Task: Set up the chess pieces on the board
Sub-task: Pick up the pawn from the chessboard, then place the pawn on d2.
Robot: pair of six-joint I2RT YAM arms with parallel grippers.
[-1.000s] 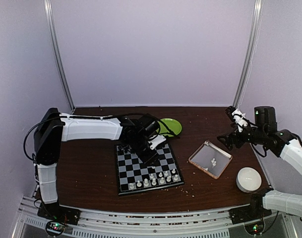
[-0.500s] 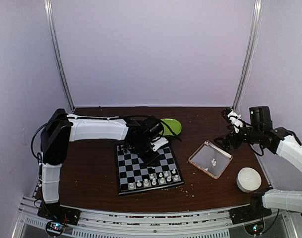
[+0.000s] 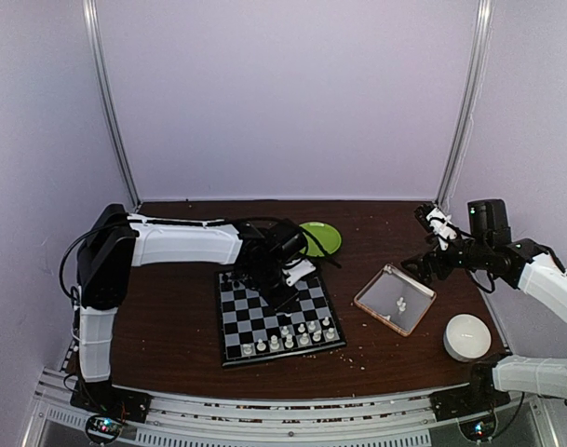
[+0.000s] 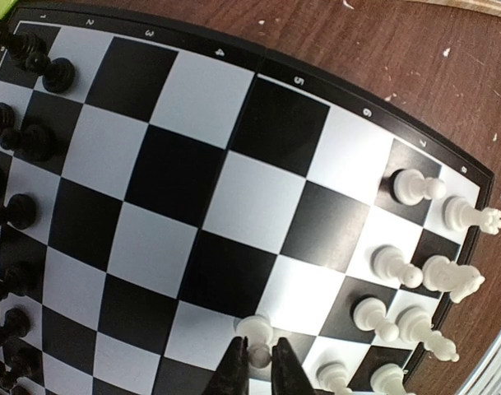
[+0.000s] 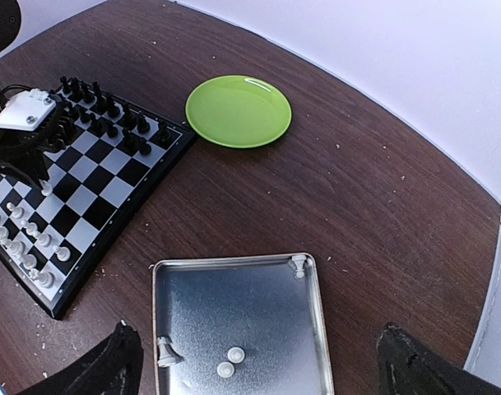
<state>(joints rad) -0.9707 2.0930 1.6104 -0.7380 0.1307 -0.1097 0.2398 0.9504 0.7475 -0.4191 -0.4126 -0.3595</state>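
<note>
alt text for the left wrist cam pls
The left gripper pinches a white pawn at the bottom edge, on the board that fills the view. Black chessmen line the left side, white chess pieces the right.

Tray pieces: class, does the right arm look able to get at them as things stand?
Probably yes: the right gripper hangs open near the tray, and nothing covers the white pieces lying in it.

A lime-green plate [image 3: 318, 238] lies toward the back of the crumb-flecked dark wooden counter [image 3: 171, 312]. Nearer on the right sit a shallow square tray [image 5: 234, 309] and a round white bowl [image 3: 467, 337].
</note>
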